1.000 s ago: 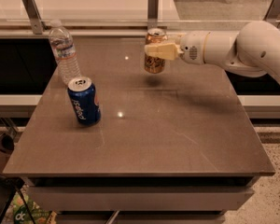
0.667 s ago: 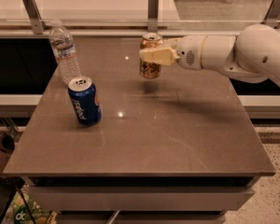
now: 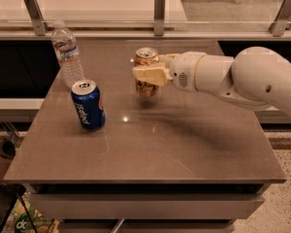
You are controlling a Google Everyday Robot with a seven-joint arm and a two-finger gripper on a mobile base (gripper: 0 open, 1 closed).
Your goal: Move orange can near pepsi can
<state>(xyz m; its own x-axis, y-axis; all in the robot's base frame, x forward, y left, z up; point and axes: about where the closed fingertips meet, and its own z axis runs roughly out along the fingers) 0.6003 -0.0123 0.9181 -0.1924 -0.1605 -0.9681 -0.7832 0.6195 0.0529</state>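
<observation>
Camera view, left to right: a clear water bottle [image 3: 67, 55] stands at the far left of the brown tabletop [image 3: 184, 149]. Just near and right of it stands the pepsi can [image 3: 88, 106], blue, its silver top showing. Well to the right of that, around the middle of the far half, the orange can [image 3: 146, 87] is upright and appears slightly off the surface, with a shadow under it. The end effector [image 3: 144, 73] is clenched on the orange can at mid-height, one tan finger [image 3: 148, 75] crossing its near side. The white arm [image 3: 242, 76] reaches in from the right edge.
</observation>
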